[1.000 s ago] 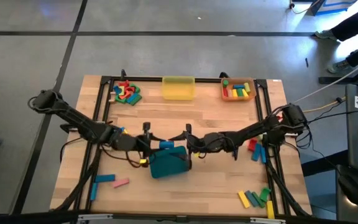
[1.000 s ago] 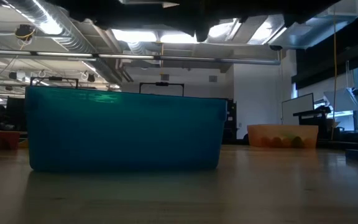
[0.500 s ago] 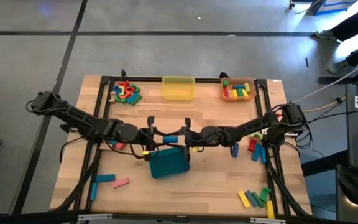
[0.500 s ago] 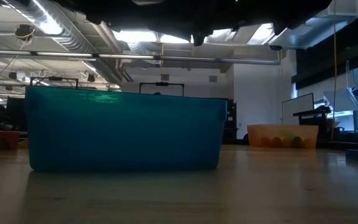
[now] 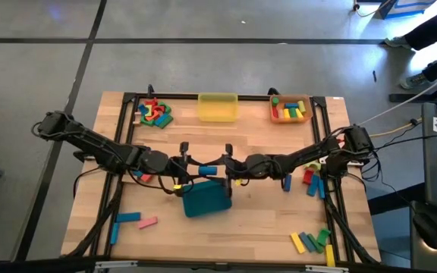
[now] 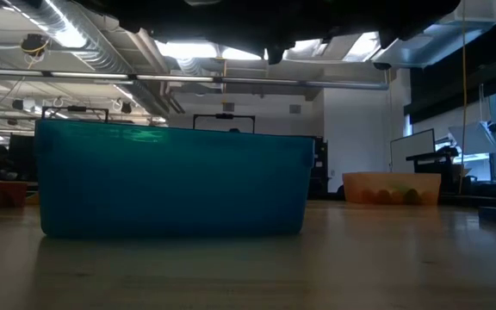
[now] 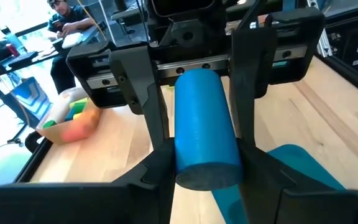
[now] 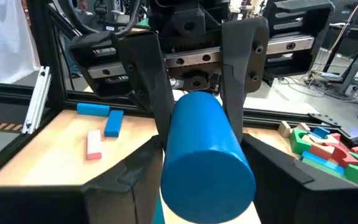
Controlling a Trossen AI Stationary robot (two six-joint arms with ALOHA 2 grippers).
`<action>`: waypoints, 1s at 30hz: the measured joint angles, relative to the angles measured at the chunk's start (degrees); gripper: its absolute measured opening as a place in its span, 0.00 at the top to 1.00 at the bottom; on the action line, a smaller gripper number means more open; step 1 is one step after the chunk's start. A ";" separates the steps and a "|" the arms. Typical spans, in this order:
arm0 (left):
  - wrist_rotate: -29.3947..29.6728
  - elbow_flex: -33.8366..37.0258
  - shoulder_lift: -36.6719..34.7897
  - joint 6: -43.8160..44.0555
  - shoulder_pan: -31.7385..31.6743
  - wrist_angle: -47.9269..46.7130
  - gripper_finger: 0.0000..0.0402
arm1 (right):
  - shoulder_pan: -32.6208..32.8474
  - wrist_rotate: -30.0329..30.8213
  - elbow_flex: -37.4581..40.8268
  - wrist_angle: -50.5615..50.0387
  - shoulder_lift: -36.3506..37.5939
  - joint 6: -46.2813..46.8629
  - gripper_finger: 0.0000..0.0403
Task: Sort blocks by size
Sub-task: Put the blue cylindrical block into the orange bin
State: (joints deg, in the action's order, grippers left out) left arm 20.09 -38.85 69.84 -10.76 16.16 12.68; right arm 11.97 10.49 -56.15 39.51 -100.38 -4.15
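Overhead, wooden surface (image 5: 203,235) spread wide, both arms reaching inward to meet just past the teal tray (image 5: 205,199). Left gripper (image 5: 192,168) and right gripper (image 5: 224,170) facing each other, a blue cylinder (image 5: 208,171) bridging them above the tray's far edge. Yellow tray (image 5: 218,107) and orange tray (image 5: 291,109) along the far edge, the orange one holding small blocks; loose heap of red, green and blue pieces (image 5: 154,111) at the far left corner. More blocks by the right rail, at the near right corner, and a blue bar and a pink piece near left.

Level with the surface, the teal tray's wall (image 6: 172,179) filling much of the low view, dark gripper parts at the very top, cylinder not seen. Up close from the left wrist, blue cylinder (image 7: 204,127) clamped lengthwise between that gripper's own fingers (image 7: 148,93), the other gripper part-open round its far end. Same cylinder from the right wrist, between part-open fingers.

Compared with a second ago, both grippers shifted off the tray toward the far side, cylinder carried along; unchanged over the last half second.
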 joint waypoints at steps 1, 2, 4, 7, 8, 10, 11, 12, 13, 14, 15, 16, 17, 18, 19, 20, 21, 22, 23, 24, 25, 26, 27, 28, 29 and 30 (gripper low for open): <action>0.02 0.00 0.00 -0.26 0.00 -0.09 0.69 | 0.00 -0.21 0.00 0.09 0.00 0.92 0.46; 0.03 0.00 0.00 -0.46 0.00 -0.14 0.69 | 0.00 -0.31 -0.01 0.29 0.00 1.50 0.44; 0.08 0.01 0.06 -0.51 -0.02 -0.70 0.69 | 0.00 -0.64 -0.11 1.03 0.02 1.76 0.38; 0.35 0.02 0.09 -0.46 -0.02 -0.86 0.69 | 0.00 -0.76 -0.15 0.88 0.51 2.19 0.31; 0.35 0.02 0.09 -0.44 -0.02 -0.88 0.69 | 0.02 -0.85 -0.15 0.89 0.59 2.18 0.30; 0.33 0.02 0.09 -0.40 -0.02 -1.17 0.69 | 0.02 -1.02 -0.15 -0.42 1.10 2.15 0.30; 0.33 0.02 0.11 -0.40 -0.02 -1.12 0.69 | 0.02 -1.12 -0.15 -0.86 1.27 2.15 0.31; 0.33 0.02 0.11 -0.38 -0.02 -1.05 0.69 | 0.02 -1.14 -0.16 -1.22 1.35 2.15 0.32; 0.31 0.02 0.07 -0.36 -0.02 -1.14 0.69 | 0.04 -1.10 -0.17 -1.70 1.38 2.12 0.34; 0.24 0.02 0.02 -0.33 -0.02 -1.33 0.69 | 0.03 -1.09 -0.17 -1.85 1.38 2.10 0.37; 0.21 0.02 0.02 -0.31 0.00 -1.34 0.69 | 0.02 -1.10 -0.17 -1.93 1.38 2.07 0.40; 0.13 0.02 0.00 -0.29 0.00 -1.26 0.69 | 0.02 -1.05 -0.17 -1.93 1.38 2.03 0.43; 0.02 0.02 -0.02 -0.27 0.00 -1.22 0.69 | 0.02 -1.03 -0.17 -1.94 1.38 1.98 0.46; -0.05 0.02 -0.02 -0.25 0.02 -1.24 0.69 | 0.02 -1.01 -0.17 -2.07 1.38 1.87 0.50; -0.10 0.02 -0.02 -0.23 0.02 -1.26 0.69 | 0.00 -0.96 -0.17 -2.20 1.38 1.24 0.53; -0.15 0.02 -0.02 -0.23 0.02 -1.29 0.69 | 0.00 -0.84 -0.17 -2.26 1.38 0.78 0.57; -0.12 0.02 -0.02 -0.23 0.02 -1.25 0.69 | 0.00 -0.62 -0.17 -2.28 1.38 0.39 0.62; -0.10 0.02 -0.05 -0.22 0.02 -1.25 0.69 | 0.02 -0.41 -0.17 -2.39 1.38 0.00 0.65; 0.00 0.04 -0.07 -0.22 0.02 -1.29 0.69 | 0.02 -0.38 -0.17 -2.61 1.38 -0.41 0.67; 0.00 0.05 -0.07 -0.23 0.02 -1.33 0.69 | 0.01 -0.36 -0.17 -2.87 1.38 -0.54 0.67; 0.00 0.07 -0.07 -0.25 0.02 -1.33 0.69 | 0.00 -0.16 -0.17 -3.09 1.38 -0.62 0.67; -0.02 0.07 -0.07 -0.28 0.02 -1.33 0.69 | 0.00 0.08 -0.17 -3.20 1.38 -0.60 0.67; -0.02 0.07 -0.07 -0.29 0.02 -1.33 0.69 | 0.02 0.25 -0.17 -3.22 1.38 -0.64 0.67; -0.02 0.07 -0.07 -0.29 0.02 -1.31 0.69 | 0.02 0.30 -0.17 -3.22 1.38 -0.64 0.67; -0.02 0.07 -0.07 -0.27 0.02 -1.29 0.69 | 0.02 0.29 -0.17 -3.25 1.38 -0.64 0.67; -0.02 0.07 -0.07 -0.29 0.02 -1.29 0.69 | 0.02 0.28 -0.17 -3.27 1.38 -0.64 0.67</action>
State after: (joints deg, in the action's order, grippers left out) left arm 20.08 -38.79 69.78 -11.04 16.19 11.40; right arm 11.99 10.76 -56.31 36.24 -99.00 -4.80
